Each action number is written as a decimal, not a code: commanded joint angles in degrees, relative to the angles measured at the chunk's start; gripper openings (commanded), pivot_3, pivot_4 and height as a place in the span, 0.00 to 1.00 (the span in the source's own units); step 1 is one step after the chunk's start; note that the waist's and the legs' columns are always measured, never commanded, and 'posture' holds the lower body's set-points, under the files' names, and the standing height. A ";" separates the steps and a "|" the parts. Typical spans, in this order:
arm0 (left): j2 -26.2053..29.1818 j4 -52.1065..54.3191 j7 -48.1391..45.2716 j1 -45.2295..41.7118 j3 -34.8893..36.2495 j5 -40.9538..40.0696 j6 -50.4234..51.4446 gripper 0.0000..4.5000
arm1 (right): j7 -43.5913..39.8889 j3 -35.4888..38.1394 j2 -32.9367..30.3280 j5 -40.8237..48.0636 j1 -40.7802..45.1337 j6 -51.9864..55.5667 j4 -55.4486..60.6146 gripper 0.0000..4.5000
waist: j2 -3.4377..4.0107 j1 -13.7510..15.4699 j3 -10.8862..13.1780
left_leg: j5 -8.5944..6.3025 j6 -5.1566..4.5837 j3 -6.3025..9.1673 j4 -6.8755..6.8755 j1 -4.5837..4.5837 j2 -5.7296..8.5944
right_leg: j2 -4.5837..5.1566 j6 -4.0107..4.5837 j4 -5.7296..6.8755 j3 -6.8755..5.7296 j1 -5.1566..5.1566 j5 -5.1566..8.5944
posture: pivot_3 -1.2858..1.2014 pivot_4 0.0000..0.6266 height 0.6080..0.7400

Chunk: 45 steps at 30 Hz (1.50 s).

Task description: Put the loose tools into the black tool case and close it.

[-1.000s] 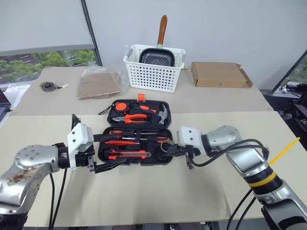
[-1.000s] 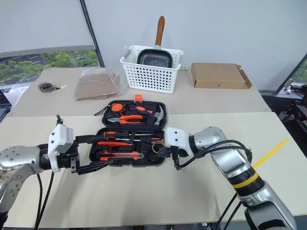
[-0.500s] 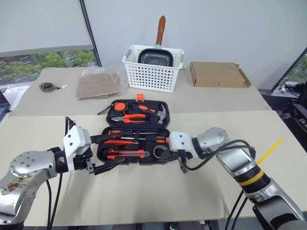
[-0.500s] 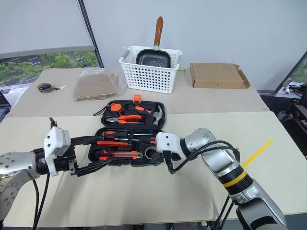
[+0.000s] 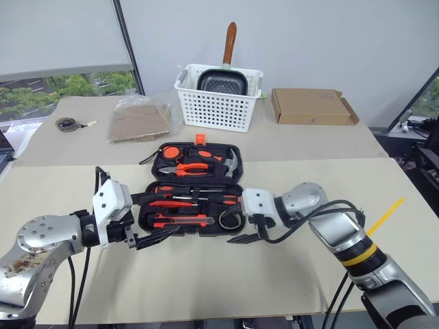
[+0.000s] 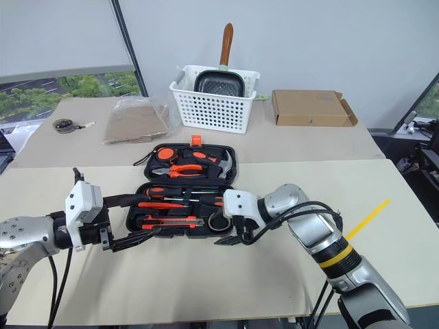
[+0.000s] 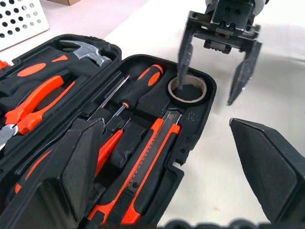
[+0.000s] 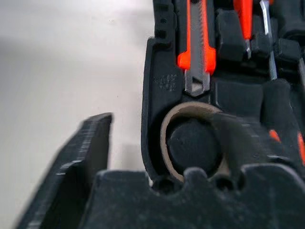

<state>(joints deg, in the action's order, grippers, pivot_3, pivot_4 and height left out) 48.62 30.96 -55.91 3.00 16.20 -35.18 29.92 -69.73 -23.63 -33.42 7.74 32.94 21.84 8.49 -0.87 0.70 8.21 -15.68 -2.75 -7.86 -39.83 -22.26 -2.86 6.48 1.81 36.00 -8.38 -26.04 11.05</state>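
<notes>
On the near table (image 5: 206, 274), mid-scene, lies the case (image 5: 194, 199), open flat, long axis left to right, lid half (image 5: 195, 159) on the far side with latch (image 5: 202, 139) pointing away. Holds screwdrivers (image 7: 138, 88) and knife (image 7: 152, 157) lying lengthwise in their recesses, tape (image 7: 188, 89) seated at the right end. Right gripper (image 7: 217, 71) spread wide, one finger inside the tape ring, the other outside the case wall, gripping nothing. Left gripper (image 5: 147, 238) also wide and empty at the near-left corner. Best now: lift the right finger straight out without dragging the tape, then fold the far half toward the near edge and press the latch home.
</notes>
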 commanded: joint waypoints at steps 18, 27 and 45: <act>-9.05 -53.59 7.33 -33.54 -2.78 7.09 -1.09 1.00 | 28.32 22.89 15.25 6.22 20.17 16.45 -41.49 0.99 | -0.11 -0.98 0.00 | 0.43 0.46 -0.15 0.05 -0.05 0.03 | -0.05 0.26 0.09 -0.07 -0.02 -0.18 | 0.52 0.24 0.70; -10.44 -73.86 6.22 -44.95 -5.42 12.35 -3.29 1.00 | 31.71 31.09 20.41 10.77 28.20 20.36 -56.11 0.94 | -0.12 -1.89 -0.01 | 0.43 0.46 -0.17 0.10 -0.17 0.05 | -0.09 0.59 0.17 -0.15 -0.03 -0.41 | 0.52 0.24 0.70; -11.57 -81.14 7.10 -47.99 -0.90 11.88 -1.66 1.00 | 31.39 31.62 21.43 9.43 30.52 16.60 -61.31 0.01 | -0.12 -2.95 0.00 | 0.44 0.48 -0.16 0.10 -0.15 0.04 | -0.05 0.44 0.24 -0.10 -0.03 -0.40 | 0.52 0.24 0.70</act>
<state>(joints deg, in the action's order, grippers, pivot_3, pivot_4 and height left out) 36.71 -49.59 -48.97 -43.26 13.48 -22.37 27.68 -37.48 7.28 -11.68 16.84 61.54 40.47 -53.79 -0.99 -2.25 8.20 -15.24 -2.27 -8.02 -39.73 -22.41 -2.82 6.44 2.25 36.24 -8.48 -26.06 10.64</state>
